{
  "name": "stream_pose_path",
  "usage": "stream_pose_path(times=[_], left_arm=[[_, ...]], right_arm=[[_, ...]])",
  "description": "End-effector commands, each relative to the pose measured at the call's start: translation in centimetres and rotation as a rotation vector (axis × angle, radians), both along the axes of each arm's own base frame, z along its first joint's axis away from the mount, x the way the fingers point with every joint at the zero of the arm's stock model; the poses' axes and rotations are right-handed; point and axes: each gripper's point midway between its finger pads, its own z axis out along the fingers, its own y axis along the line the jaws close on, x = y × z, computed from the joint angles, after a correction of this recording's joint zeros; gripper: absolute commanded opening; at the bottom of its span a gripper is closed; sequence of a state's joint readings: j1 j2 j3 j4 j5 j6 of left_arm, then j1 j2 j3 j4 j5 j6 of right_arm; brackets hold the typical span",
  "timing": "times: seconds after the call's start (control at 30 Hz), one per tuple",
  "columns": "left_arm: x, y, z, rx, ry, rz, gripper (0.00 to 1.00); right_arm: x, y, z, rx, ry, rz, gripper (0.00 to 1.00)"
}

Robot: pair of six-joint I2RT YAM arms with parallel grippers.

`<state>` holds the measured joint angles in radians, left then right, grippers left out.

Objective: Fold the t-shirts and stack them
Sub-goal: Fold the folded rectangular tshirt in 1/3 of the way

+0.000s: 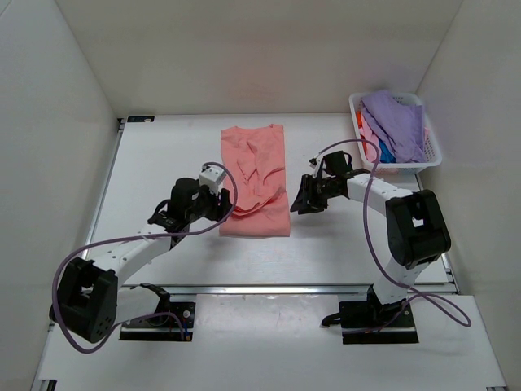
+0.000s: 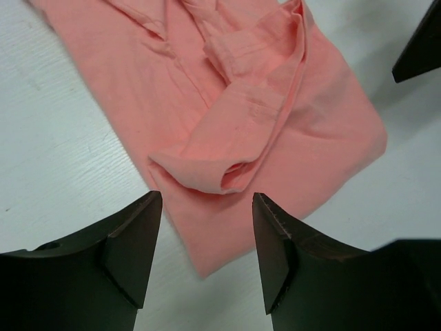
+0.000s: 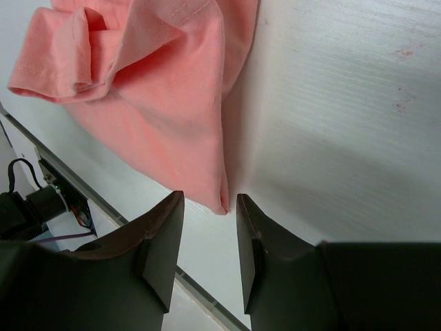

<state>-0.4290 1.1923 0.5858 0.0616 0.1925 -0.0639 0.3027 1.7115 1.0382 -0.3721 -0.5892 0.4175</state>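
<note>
The salmon-pink t-shirt lies as a long strip in the middle of the table. The left gripper is opened wide, the right gripper only narrowly; nothing is held. Both near corners should be pinched together and lifted evenly. The under layers are hidden by folds.

Your left arm reaches from its base at 7 o'clock toward 1 o'clock, its forearm lying low. At its end the left claw faces 3 o'clock. In the left wrist view this claw has its two dark fingers spread wide. Your right arm rises from 5 o'clock, bends at the elbow and stretches toward 9 o'clock. Its right claw tips downward, and in its own wrist view the fingers are only narrowly parted.
</note>
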Motion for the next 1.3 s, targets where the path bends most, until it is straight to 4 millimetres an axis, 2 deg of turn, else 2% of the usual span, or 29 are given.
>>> stream_pose_path(times=[0.0, 0.1, 0.23, 0.27, 0.43, 0.5, 0.53, 0.57, 0.7, 0.73, 0.77, 0.8, 0.83, 0.93, 1.0, 1.03, 1.07, 1.13, 1.27], left_arm=[[-0.3, -1.4, 0.4, 0.017, -0.060, -0.086, 0.66], [-0.3, -2.1, 0.4, 0.072, -0.088, -0.126, 0.66], [-0.6, -2.7, -1.1, 0.153, -0.072, -0.177, 0.64], [-0.5, -2.8, -1.1, 0.162, -0.076, -0.181, 0.63], [0.5, -2.8, -2.0, 0.204, -0.066, -0.175, 0.64], [0.9, -3.3, -2.1, 0.212, -0.075, -0.183, 0.56], [1.4, -3.3, -1.9, 0.215, -0.083, -0.167, 0.43], [1.9, -3.4, -1.7, 0.208, -0.088, -0.158, 0.36], [3.3, -3.7, -0.2, 0.203, -0.125, -0.131, 0.33], [4.0, -3.4, -0.1, 0.200, -0.120, -0.107, 0.29], [4.7, -3.1, 0.5, 0.198, -0.128, -0.081, 0.18], [4.9, -3.1, 0.2, 0.209, -0.121, -0.084, 0.17], [5.3, -3.1, 0.9, 0.198, -0.126, -0.069, 0.15], [6.5, -2.4, 0.2, 0.222, -0.094, -0.010, 0.09], [7.7, -2.1, -0.1, 0.225, -0.068, 0.037, 0.04], [8.0, -1.7, -0.8, 0.231, -0.039, 0.058, 0.00], [8.4, -1.8, -0.4, 0.217, -0.034, 0.081, 0.00], [9.5, -1.3, -1.0, 0.223, -0.009, 0.121, 0.00], [10.1, -0.1, -2.5, 0.264, 0.069, 0.224, 0.00]], right_arm=[[1.3, 0.6, 1.0, 0.021, -0.056, 0.017, 0.34], [1.2, 0.6, 1.0, 0.027, -0.047, 0.018, 0.33], [1.4, 0.4, 1.0, 0.029, -0.053, 0.014, 0.33], [1.3, 0.3, 0.5, 0.028, -0.043, 0.015, 0.33], [1.6, 0.4, 0.7, 0.039, -0.047, 0.018, 0.31], [1.6, 0.3, 0.7, 0.038, -0.046, 0.017, 0.31], [1.5, 0.2, 0.4, 0.037, -0.034, 0.014, 0.31], [1.6, 0.2, 0.6, 0.044, -0.042, 0.014, 0.31], [1.5, 0.1, 0.4, 0.043, -0.040, 0.015, 0.30], [1.5, 0.1, 0.3, 0.046, -0.041, 0.017, 0.31], [1.5, -0.1, 0.1, 0.045, -0.031, 0.006, 0.31], [1.5, 0.1, 0.0, 0.048, -0.034, 0.016, 0.30], [1.2, -0.1, -0.3, 0.048, -0.016, 0.010, 0.30], [1.4, -0.1, -0.5, 0.041, -0.022, 0.015, 0.30], [1.6, 0.2, -0.1, 0.055, -0.034, 0.020, 0.30], [1.9, 0.1, 0.0, 0.050, -0.039, 0.015, 0.30], [1.9, 0.0, -0.1, 0.054, -0.037, 0.015, 0.30], [2.1, -0.1, 0.0, 0.056, -0.040, 0.012, 0.30], [2.2, -0.3, -0.1, 0.057, -0.031, 0.002, 0.30]])
